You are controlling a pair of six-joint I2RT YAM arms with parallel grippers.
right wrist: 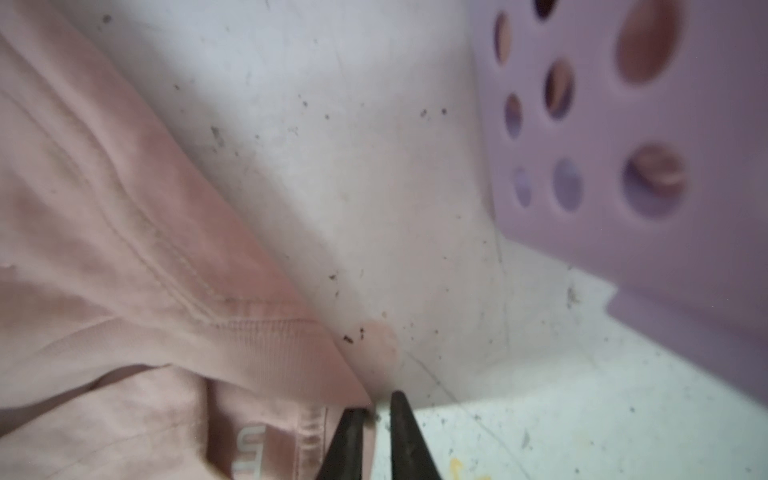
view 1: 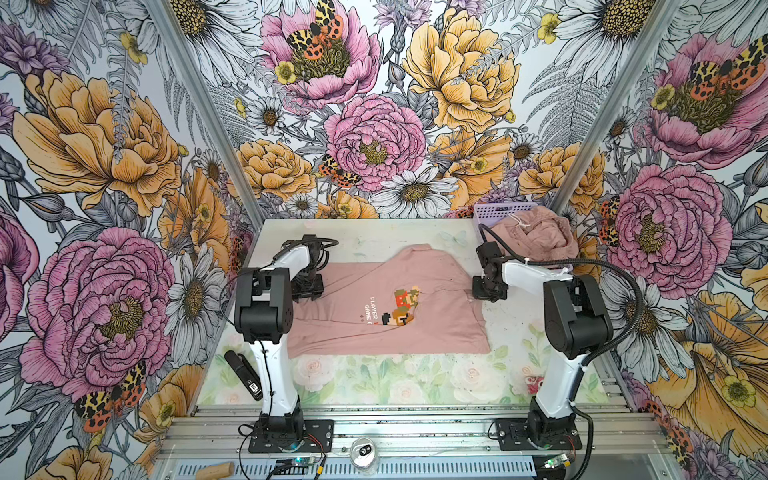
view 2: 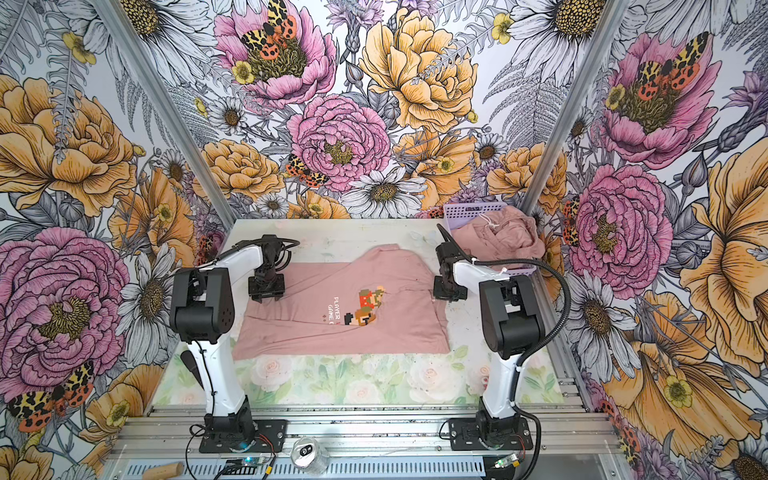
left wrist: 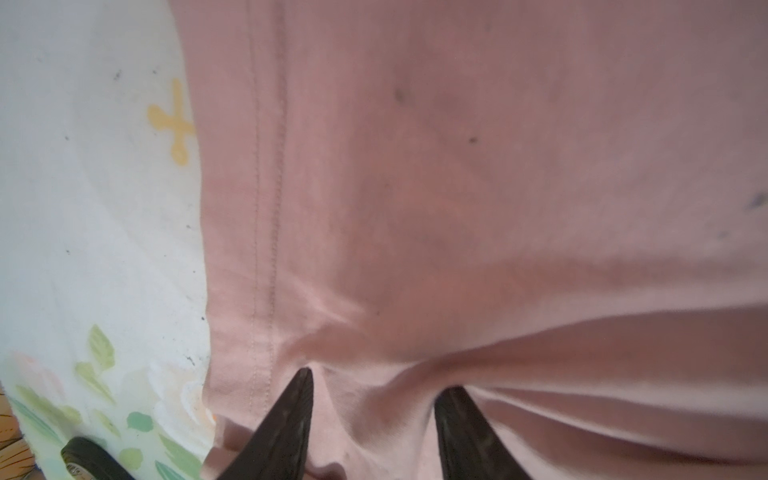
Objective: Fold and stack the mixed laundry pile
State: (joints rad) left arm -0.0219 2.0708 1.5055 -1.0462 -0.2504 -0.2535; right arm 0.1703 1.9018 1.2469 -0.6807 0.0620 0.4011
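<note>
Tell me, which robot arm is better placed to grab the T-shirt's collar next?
Right, probably. The right gripper sits just beside the T-shirt at its ribbed collar, tips slightly apart. The left gripper rests open on the hem end, far away.

Close view past the right gripper (right wrist: 377,403), its two dark fingers slightly apart and pointing to twelve o'clock. A pink shirt (right wrist: 124,249) fills eight to eleven o'clock, its ribbed collar (right wrist: 266,345) reaching one finger (whether it is pinched is unclear). A speckled white table (right wrist: 332,145) lies ahead, and a lilac basket (right wrist: 727,187) with round holes stands at two o'clock.
</note>
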